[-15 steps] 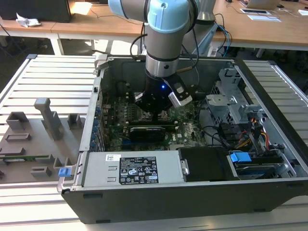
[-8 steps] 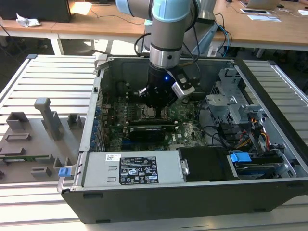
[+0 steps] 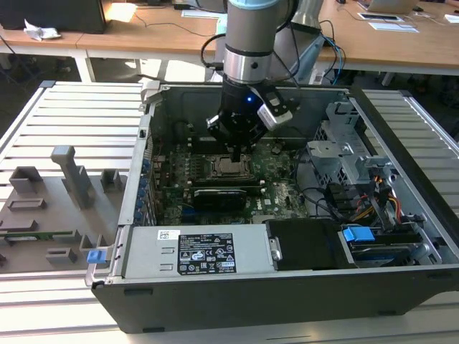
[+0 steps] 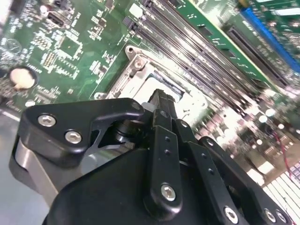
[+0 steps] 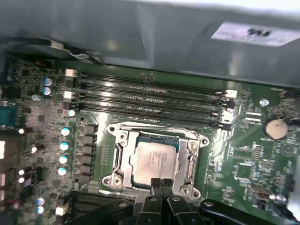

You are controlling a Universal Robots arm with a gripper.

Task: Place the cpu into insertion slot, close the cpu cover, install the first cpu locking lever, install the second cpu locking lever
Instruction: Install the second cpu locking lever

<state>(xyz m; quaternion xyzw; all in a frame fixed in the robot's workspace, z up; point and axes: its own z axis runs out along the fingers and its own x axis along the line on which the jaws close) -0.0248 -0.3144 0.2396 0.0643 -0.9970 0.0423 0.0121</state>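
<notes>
Exterior view: the gripper (image 3: 236, 153) stands inside the open case (image 3: 401, 115), directly over the slot (image 3: 231, 169) on the board (image 3: 283, 192).

Second wrist view: the fingers (image 4: 161, 115) are pressed together, holding nothing, their tips at the edge of the cover (image 4: 140, 70).

First wrist view: the cpu (image 5: 153, 160) is seated in the slot, and the cover (image 5: 123, 154) lies closed around it, its window framing the chip. The fingertips (image 5: 160, 183) sit at the cover's near edge.

Judgement: placing and closing appear done; the lever stage is in hand. Whether either lever is latched cannot be told. It calls for a firm, steady push with the closed tips.
</notes>
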